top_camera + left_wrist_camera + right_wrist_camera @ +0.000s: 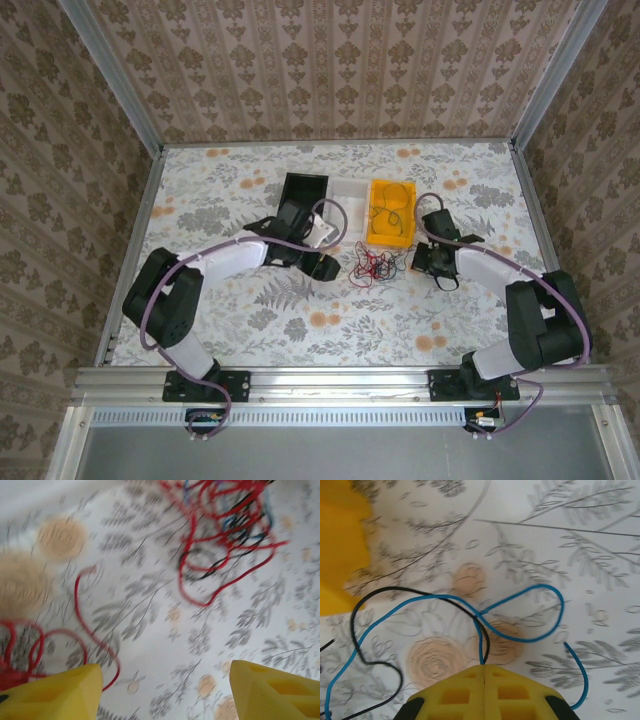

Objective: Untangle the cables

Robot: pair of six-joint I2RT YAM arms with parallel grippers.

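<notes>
The cables (371,265) lie as a loose red, black and blue tangle on the flowered table between my two grippers. In the left wrist view the main red and dark knot (227,535) lies ahead, and a separate red loop (82,630) runs to the left finger. My left gripper (165,690) is open over bare cloth with nothing between its yellow fingers (55,692). My right gripper (484,667) is shut, with a blue cable (530,637) and a black cable (370,592) running into the seam between its pads. From above, the left gripper (328,267) is left of the tangle and the right gripper (420,262) is right of it.
Three bins stand in a row behind the tangle: black (300,190), white (352,192) and yellow (390,225), the yellow one holding a thin wire. Its corner (340,545) shows close to my right gripper. Metal frame rails (340,380) edge the table.
</notes>
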